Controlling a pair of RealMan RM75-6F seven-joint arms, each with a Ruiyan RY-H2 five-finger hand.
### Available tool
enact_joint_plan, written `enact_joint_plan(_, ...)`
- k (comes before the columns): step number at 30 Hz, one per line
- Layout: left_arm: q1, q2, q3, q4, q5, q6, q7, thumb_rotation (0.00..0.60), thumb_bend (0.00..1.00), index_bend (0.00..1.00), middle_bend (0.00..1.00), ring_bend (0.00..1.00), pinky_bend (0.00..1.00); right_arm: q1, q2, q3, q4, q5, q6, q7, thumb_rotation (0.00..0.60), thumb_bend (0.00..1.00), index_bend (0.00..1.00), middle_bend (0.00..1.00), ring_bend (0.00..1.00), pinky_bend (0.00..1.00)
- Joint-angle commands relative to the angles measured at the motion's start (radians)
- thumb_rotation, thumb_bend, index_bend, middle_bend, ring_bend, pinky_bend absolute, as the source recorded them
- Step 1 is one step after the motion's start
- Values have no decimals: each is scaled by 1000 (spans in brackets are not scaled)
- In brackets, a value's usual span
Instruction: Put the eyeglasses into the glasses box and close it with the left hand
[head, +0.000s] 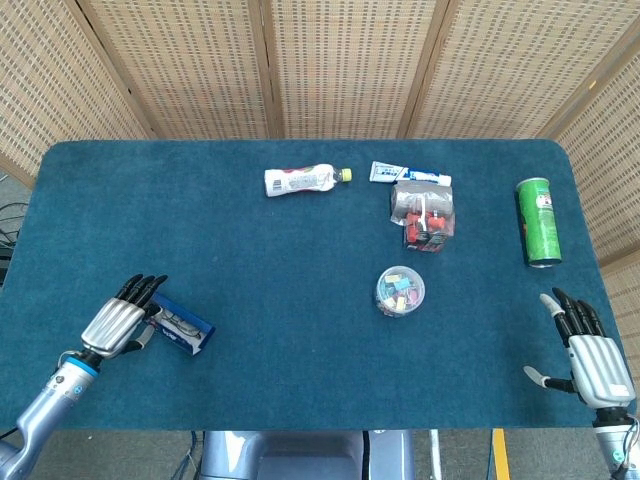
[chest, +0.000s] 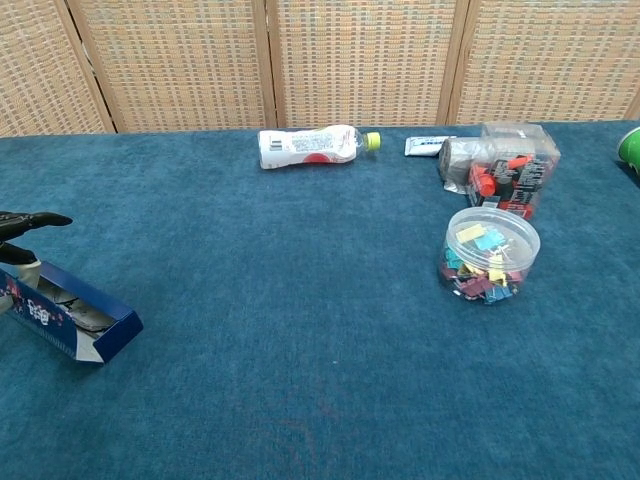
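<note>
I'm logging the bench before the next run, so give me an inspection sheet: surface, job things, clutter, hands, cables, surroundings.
Surface: blue carpeted table, no spills seen.
Job's things: eyeglasses lie inside the open glasses box, near the front left edge.
Clutter: lying plastic bottle, toothpaste tube, clear packet of small parts, round tub of coloured clips, green can lying on its side at the right.
Hands: left hand holds the box's left end; right hand open, raised above the table, holding nothing.
Cables: dark cables at the far left edge, off the table.
Surroundings: woven screen panels behind the table.
</note>
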Motion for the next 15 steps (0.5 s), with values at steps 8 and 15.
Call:
enact_joint_plan(8,-50,-8,-41,-26,-52,-116,-32,600,517,696,0,0,0,1,1,0,1,-1,-2,4,600,0,0,0,0,0)
enact_joint_plan(15,-62,-25,-60,-19,-80,-159,-30,600,517,696,0,0,0,1,2,-1,1,-1,-3,6,600,0,0,0,0,0)
